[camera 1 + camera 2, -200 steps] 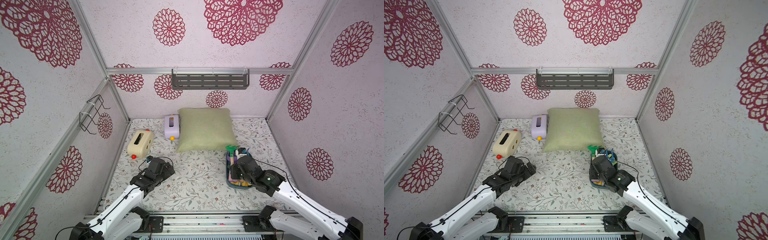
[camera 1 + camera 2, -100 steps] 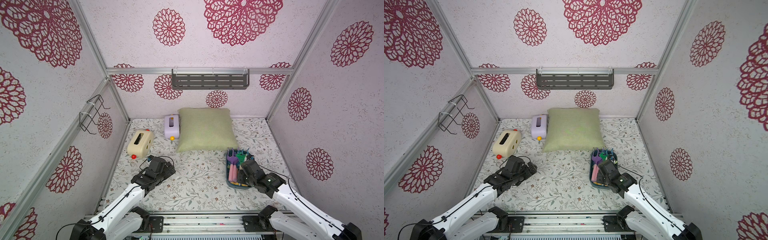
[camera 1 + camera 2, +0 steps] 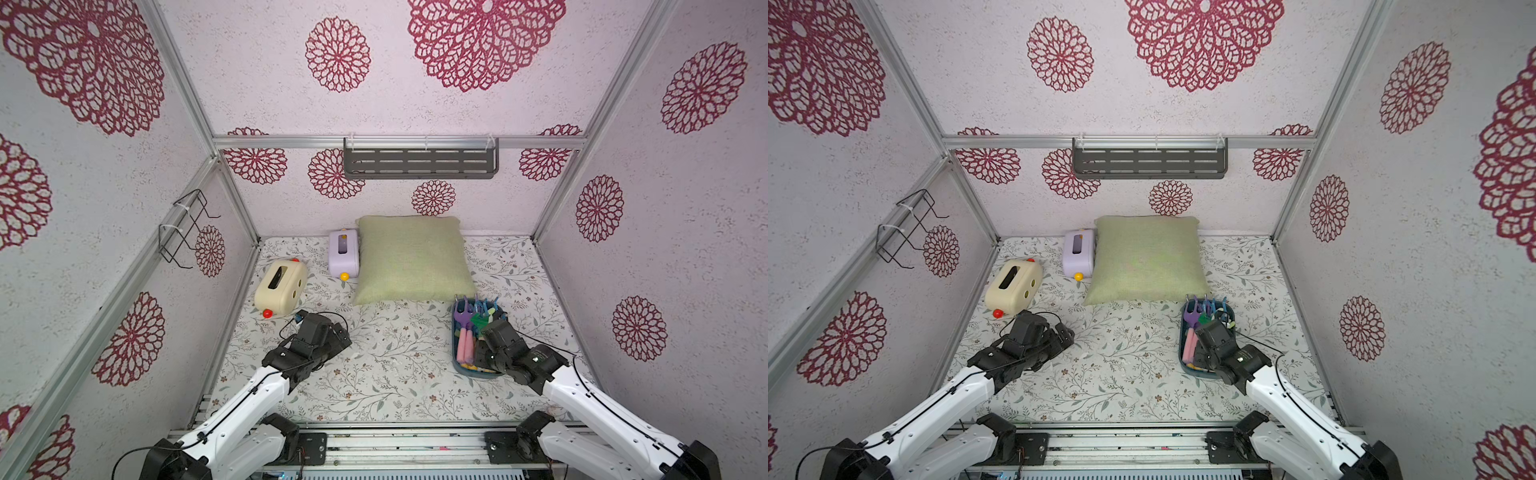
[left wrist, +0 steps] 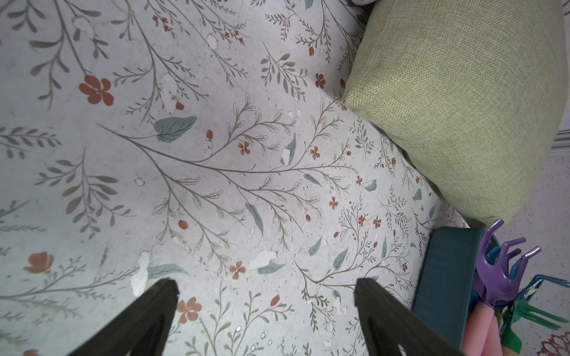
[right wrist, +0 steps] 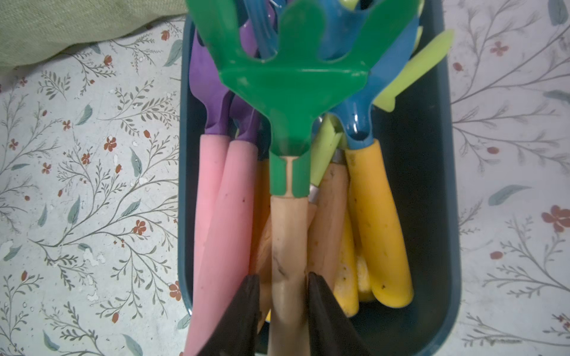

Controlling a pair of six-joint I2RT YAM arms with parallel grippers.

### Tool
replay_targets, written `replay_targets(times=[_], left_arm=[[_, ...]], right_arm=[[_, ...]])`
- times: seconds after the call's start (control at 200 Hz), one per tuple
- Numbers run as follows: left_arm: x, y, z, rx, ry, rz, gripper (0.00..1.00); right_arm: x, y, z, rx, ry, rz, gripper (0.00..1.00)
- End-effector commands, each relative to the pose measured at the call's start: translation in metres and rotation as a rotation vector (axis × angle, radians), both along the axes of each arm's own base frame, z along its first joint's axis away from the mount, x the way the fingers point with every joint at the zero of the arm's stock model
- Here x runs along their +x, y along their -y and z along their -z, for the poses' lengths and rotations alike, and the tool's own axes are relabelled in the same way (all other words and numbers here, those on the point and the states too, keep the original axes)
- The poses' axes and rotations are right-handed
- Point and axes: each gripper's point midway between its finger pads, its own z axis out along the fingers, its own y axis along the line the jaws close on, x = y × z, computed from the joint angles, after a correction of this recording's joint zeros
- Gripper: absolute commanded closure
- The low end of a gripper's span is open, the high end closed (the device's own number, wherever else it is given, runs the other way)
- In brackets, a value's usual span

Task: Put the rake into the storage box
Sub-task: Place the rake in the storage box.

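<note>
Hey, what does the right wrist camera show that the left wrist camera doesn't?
Only the right wrist view: the right gripper straddling the green rake by its wooden handle, beside yellow-handled tools inside the storage box. Only the left wrist view: the left gripper, open above the floral mat. Both: the mat, the box, the green cushion and pink-handled purple tools.

Green pillow (image 3: 411,257) sits mid back edge of the surface (image 3: 395,357), lilac box (image 3: 343,254) right beside it, cream box (image 3: 280,287) near the left edge.
</note>
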Motion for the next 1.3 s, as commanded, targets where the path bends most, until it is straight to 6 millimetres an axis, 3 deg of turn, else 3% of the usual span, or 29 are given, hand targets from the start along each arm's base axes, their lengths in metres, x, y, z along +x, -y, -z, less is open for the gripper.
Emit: replay_targets(times=[0.0,0.215,0.435,0.61,0.68,0.785,0.916,1.116,1.211,1.296], left_arm=[[0.004,-0.002,-0.005,-0.005,0.032,-0.008,0.03],[0.003,-0.002,-0.008,-0.01,0.037,-0.009,0.03],[0.005,-0.001,-0.019,-0.018,0.051,-0.01,0.03],[0.008,0.0,-0.032,-0.013,0.069,-0.004,0.03],[0.009,-0.003,-0.041,0.005,0.081,-0.005,0.02],[0.011,-0.008,-0.063,0.047,0.117,-0.009,0.03],[0.013,-0.022,-0.099,0.127,0.193,-0.038,0.03],[0.023,-0.045,-0.151,0.222,0.358,-0.111,0.03],[0.03,-0.058,-0.162,0.303,0.405,-0.159,0.03],[0.037,-0.066,-0.165,0.373,0.444,-0.178,0.03]], right_arm=[[0.001,0.002,0.001,0.004,0.001,0.017,0.65],[0.004,0.003,-0.009,0.013,0.031,0.024,0.61],[0.014,-0.003,-0.039,0.035,0.1,-0.003,0.44],[0.02,-0.01,-0.059,0.055,0.149,-0.037,0.19],[0.022,-0.012,-0.071,0.068,0.178,-0.05,0.01],[0.025,-0.017,-0.095,0.094,0.253,-0.092,0.01],[0.032,-0.016,-0.139,0.106,0.411,-0.118,0.01],[0.041,0.003,-0.207,0.026,0.783,-0.125,0.01],[0.045,0.027,-0.22,-0.065,0.928,-0.023,0.01],[0.053,0.048,-0.218,-0.174,0.986,0.075,0.01]])
